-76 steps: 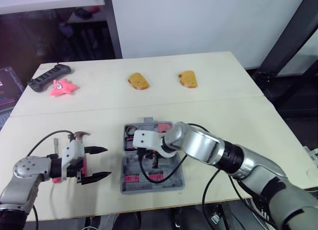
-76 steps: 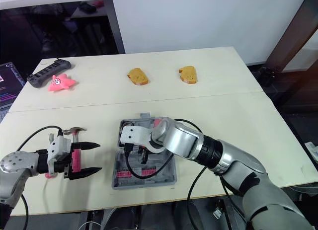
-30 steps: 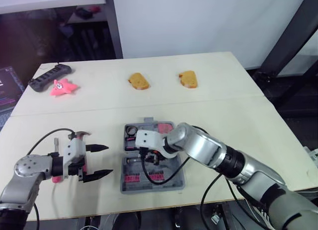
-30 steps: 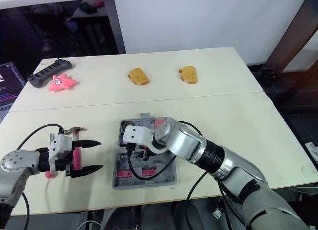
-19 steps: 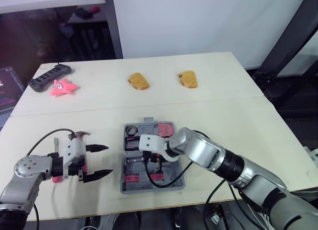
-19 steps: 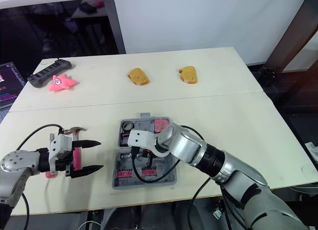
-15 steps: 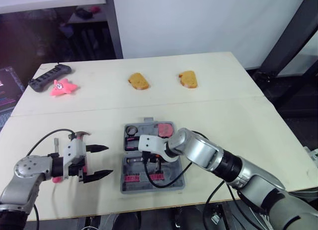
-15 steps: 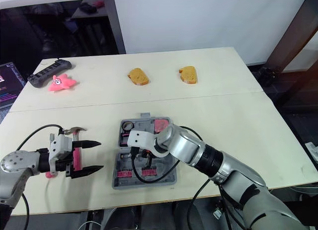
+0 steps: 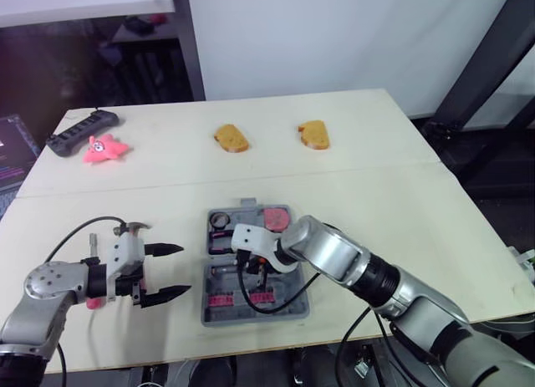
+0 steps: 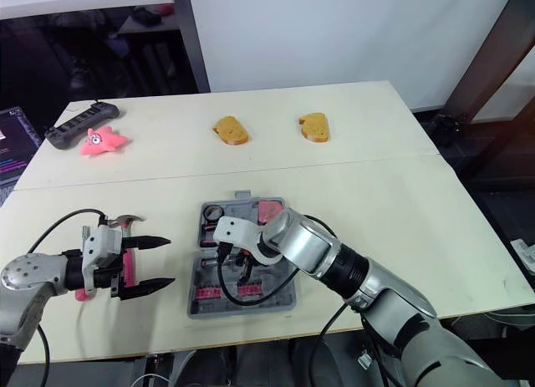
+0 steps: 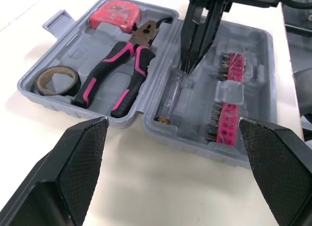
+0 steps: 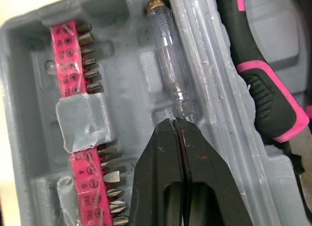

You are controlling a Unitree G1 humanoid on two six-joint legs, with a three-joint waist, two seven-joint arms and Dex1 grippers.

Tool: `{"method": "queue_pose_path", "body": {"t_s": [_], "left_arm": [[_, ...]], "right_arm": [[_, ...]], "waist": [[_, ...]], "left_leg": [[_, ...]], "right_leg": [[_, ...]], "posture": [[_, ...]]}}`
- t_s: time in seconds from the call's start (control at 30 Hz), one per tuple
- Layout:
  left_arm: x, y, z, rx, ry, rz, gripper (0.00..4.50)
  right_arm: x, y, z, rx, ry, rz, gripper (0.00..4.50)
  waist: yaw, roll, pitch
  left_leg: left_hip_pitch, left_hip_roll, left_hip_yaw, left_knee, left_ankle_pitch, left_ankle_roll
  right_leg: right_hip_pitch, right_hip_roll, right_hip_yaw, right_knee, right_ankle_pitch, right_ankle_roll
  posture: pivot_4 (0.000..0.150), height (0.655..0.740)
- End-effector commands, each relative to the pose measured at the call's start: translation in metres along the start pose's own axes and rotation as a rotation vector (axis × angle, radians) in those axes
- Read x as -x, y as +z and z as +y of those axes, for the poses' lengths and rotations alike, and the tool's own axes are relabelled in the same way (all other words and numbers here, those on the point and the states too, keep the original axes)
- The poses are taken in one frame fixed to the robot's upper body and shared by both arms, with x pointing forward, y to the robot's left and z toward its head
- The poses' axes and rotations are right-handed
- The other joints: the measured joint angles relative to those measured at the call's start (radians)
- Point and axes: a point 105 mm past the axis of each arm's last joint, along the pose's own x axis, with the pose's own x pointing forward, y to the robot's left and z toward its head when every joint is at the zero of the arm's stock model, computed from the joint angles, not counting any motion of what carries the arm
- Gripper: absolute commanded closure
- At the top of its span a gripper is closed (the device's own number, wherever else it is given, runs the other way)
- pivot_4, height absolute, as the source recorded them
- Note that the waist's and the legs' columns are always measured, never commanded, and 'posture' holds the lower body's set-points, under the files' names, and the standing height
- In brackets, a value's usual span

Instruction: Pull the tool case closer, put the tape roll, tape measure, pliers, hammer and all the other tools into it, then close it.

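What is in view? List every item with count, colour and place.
table: 1, cream, under everything
case: 1, grey, open, table's near middle
tape roll: 1, dark, case's far half
tape measure: 1, red-pink, case's far half
pliers: 1, black-pink, case's far half
tester: 1, clear, case's near half
bit strips: 2, pink, case's near half
hammer: 1, pink handle, by left claw
bread slices: 2, orange-brown, far side
star toy: 1, pink, far left
black device: 1, far left
left claw: open, left of case
right claw: shut, tips at tester
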Motion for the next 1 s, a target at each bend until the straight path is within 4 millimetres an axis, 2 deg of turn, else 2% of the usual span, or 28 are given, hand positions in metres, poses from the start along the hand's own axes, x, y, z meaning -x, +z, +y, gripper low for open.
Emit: {"method": "queue_pose_path", "body": {"t_s": [0.03,0.17,0.27,0.53,0.6,0.73,0.9,1.0], "left_arm": [[0.004,0.008,0.002,-0.033,0.012,-0.009,0.0],[0.004,0.008,0.001,-0.033,0.01,-0.009,0.0],[0.005,0.008,0.001,-0.033,0.011,-0.009,0.0],[0.005,0.007,0.001,-0.034,0.009,-0.007,0.0],[0.005,0.007,0.0,-0.035,0.011,-0.007,0.0],[0.005,0.008,0.0,-0.033,0.013,-0.007,0.0],[0.006,0.008,-0.001,-0.033,0.013,-0.008,0.0],[0.006,0.008,-0.001,-0.033,0.016,-0.007,0.0]], "right_arm": [[0.023,0.038,0.019,0.061,0.093,-0.196,4.47],[0.038,0.052,0.023,0.124,0.098,-0.277,4.47],[0.035,0.047,0.014,0.109,0.051,-0.257,4.47],[0.01,0.008,-0.002,0.046,-0.014,-0.085,4.47],[0.004,-0.009,-0.002,0.028,-0.018,-0.018,4.47],[-0.007,-0.028,-0.004,-0.03,-0.026,0.045,4.47],[-0.01,-0.03,-0.001,-0.038,-0.001,0.054,4.47],[-0.005,-0.018,0.0,-0.041,0.019,-0.001,4.47]], "waist": [[0.001,0.0,0.0],[0.001,0.0,0.0],[0.002,0.0,0.0],[0.002,0.0,0.0],[0.001,0.0,0.0],[0.002,0.0,0.0],[0.002,0.0,0.0],[0.001,0.0,0.0]], "left_leg": [[-0.001,0.0,0.0,0.0,0.0,0.0],[-0.003,0.0,0.0,0.0,0.0,0.0],[-0.003,0.0,0.0,0.0,0.0,0.0],[-0.003,0.0,0.0,0.0,0.0,0.0],[-0.003,0.0,0.0,0.0,0.0,0.0],[-0.003,0.0,0.0,0.0,0.0,0.0],[0.0,0.0,0.0,0.0,0.0,0.0],[0.0,0.0,0.0,0.0,0.0,0.0]], "right_leg": [[-0.001,0.0,0.0,0.0,0.0,0.0],[-0.004,-0.001,0.0,0.0,0.0,0.0],[-0.003,-0.001,0.0,0.0,0.0,0.0],[-0.003,-0.001,0.0,0.0,0.0,0.0],[-0.003,-0.001,0.0,0.0,0.0,0.0],[-0.002,-0.001,0.0,0.0,0.0,0.0],[0.0,-0.001,0.0,0.0,0.0,0.0],[0.0,-0.001,0.0,0.0,0.0,0.0]], "posture": [[0.15,0.74],[0.15,0.74],[0.15,0.74],[0.15,0.74],[0.15,0.74],[0.15,0.74],[0.15,0.74],[0.15,0.74]]}}
